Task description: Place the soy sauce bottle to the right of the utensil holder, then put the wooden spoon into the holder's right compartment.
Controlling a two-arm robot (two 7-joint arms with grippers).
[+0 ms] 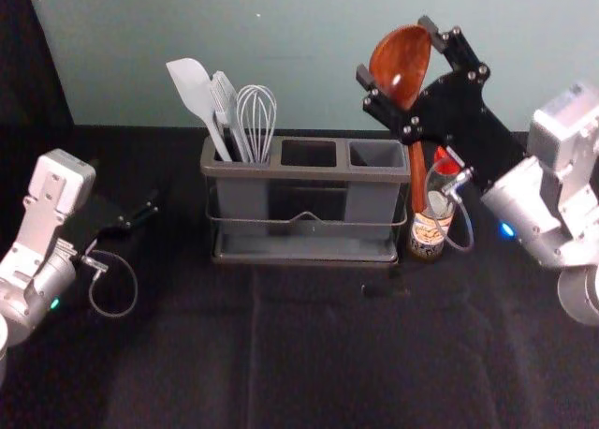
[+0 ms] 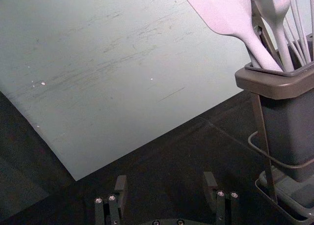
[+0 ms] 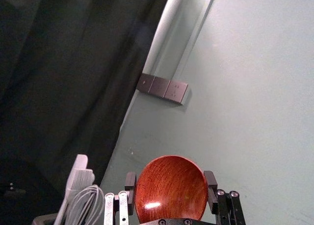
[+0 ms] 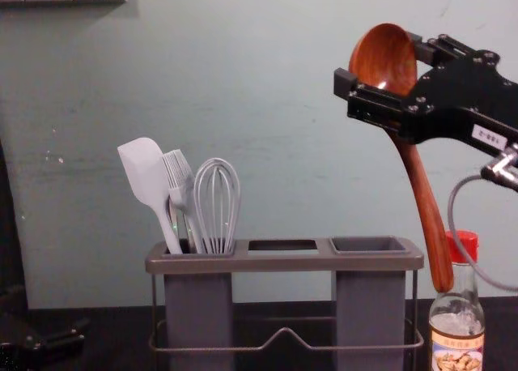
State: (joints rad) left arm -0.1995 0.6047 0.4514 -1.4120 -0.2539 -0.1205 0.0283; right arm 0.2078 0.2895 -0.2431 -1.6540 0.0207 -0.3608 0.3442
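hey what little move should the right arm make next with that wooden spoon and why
Probably have the right gripper raise the wooden spoon slightly while easing it left, toward the holder's right compartment. In the chest view, the handle's tip hangs lower than the rim and off to the right, by the soy sauce bottle.

Pale grey-green wall (image 1: 299, 64) beside a black drape (image 3: 73, 63), probably cloth
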